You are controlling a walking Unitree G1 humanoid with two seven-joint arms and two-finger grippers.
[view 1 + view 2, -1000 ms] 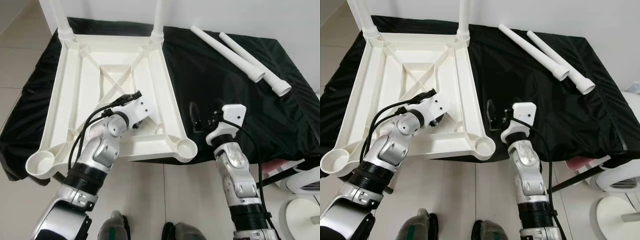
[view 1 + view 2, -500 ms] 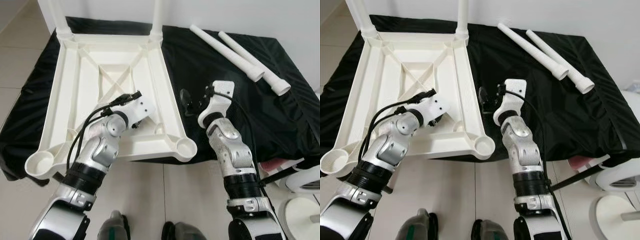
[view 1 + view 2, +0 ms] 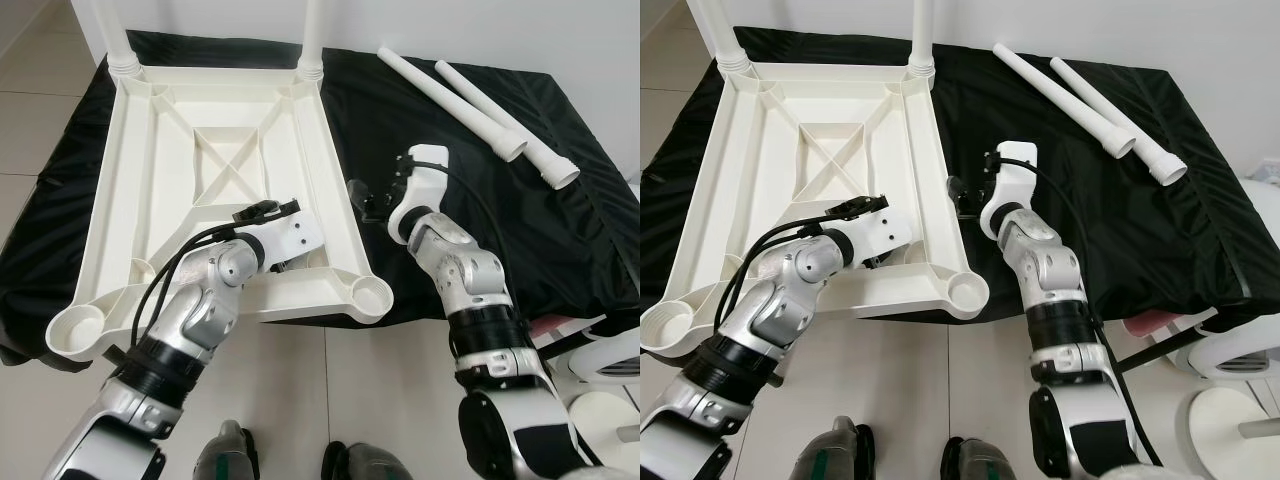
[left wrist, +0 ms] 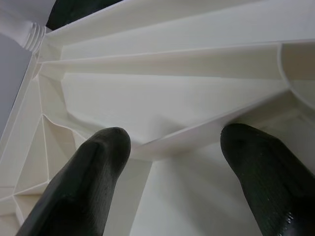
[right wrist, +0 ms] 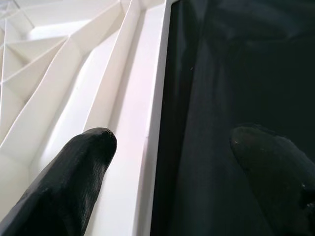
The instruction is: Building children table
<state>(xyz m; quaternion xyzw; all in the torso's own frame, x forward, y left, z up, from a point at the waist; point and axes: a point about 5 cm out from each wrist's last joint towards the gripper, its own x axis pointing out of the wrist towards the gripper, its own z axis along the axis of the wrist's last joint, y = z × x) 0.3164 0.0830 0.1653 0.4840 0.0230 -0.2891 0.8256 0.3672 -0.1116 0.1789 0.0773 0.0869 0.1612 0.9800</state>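
Counter (image 3: 480,215): black-draped, tabletop (image 3: 150,170) inverted.
Left tool (image 4: 170,147): spread astride a rib.
Right tool (image 5: 167,147): spread over tabletop's rim.
Risk: tabletop sliding if nudged.

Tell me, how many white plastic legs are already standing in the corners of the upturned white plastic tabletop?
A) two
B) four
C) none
A: two white legs stand in the far corner sockets of the upturned white plastic tabletop, the two near sockets are bare, and two more loose white tubes lie on the black cloth.
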